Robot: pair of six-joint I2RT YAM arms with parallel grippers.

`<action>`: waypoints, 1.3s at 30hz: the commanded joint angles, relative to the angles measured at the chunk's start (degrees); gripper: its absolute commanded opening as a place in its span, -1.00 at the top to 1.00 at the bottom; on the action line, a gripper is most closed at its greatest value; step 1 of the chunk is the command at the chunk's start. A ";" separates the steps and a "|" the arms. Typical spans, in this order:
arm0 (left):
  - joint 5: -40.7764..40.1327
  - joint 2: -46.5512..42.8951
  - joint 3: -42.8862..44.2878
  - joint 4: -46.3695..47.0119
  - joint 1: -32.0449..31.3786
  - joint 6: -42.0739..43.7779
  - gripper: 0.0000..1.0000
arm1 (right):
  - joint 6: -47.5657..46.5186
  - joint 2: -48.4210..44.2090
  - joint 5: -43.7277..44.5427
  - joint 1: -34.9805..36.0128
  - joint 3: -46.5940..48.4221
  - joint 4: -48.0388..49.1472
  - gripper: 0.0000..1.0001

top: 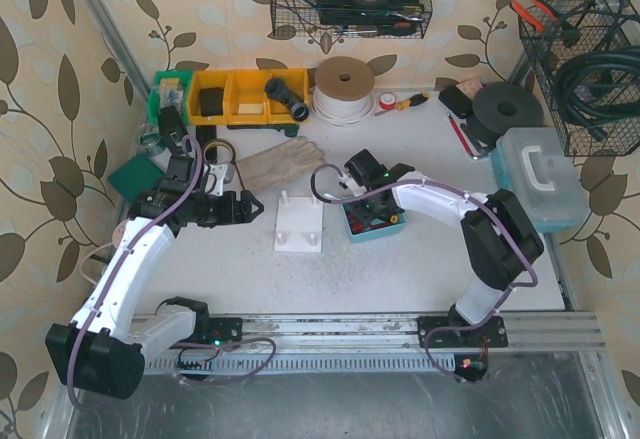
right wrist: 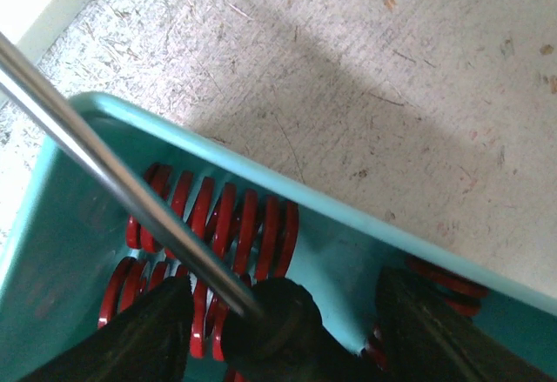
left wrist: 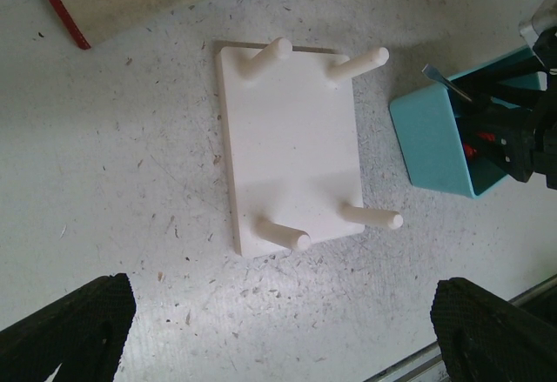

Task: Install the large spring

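In the right wrist view, the red springs (right wrist: 239,221) in the teal bin (right wrist: 344,251) were partly covered by a steel rod (right wrist: 104,160) and a black handle (right wrist: 274,321). The lower frame edge cut off their bottom coils. In the top view, the bin contents were partly hidden under the right gripper.

Centre: white rectangular plastic base plate (left wrist: 291,138) carrying four white cylindrical pegs (left wrist: 265,58), one near each corner, lying on the speckled grey surface (left wrist: 130,191). Right: teal plastic bin (left wrist: 431,143), near the plate. Bottom corners: black fingers (left wrist: 70,330) of the left end effector (left wrist: 280,334), spread wide.
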 commanded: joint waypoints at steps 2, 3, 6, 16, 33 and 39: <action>0.84 -0.77 -0.21 0.70 -0.48 0.73 -0.91 | -1.63 3.18 1.13 -0.33 2.57 0.54 0.00; 0.71 -0.88 -0.21 0.70 -0.48 0.66 -0.91 | -1.61 3.55 1.47 -0.33 2.71 0.33 0.04; 0.34 -0.99 -0.30 0.70 -0.48 0.57 -0.91 | -1.46 3.16 2.44 -0.23 2.09 0.42 0.07; -0.71 -0.80 -0.03 0.35 -0.48 0.49 -0.89 | -2.02 -2.43 2.93 0.25 1.92 -0.26 0.46; -2.66 -3.05 -0.04 0.00 -0.48 0.13 -0.89 | -0.75 -5.86 5.50 2.32 4.14 -3.32 1.00; -5.72 -5.81 0.39 -0.68 -0.48 -0.38 -0.91 | -0.38 -10.53 8.33 2.40 8.89 -8.91 1.00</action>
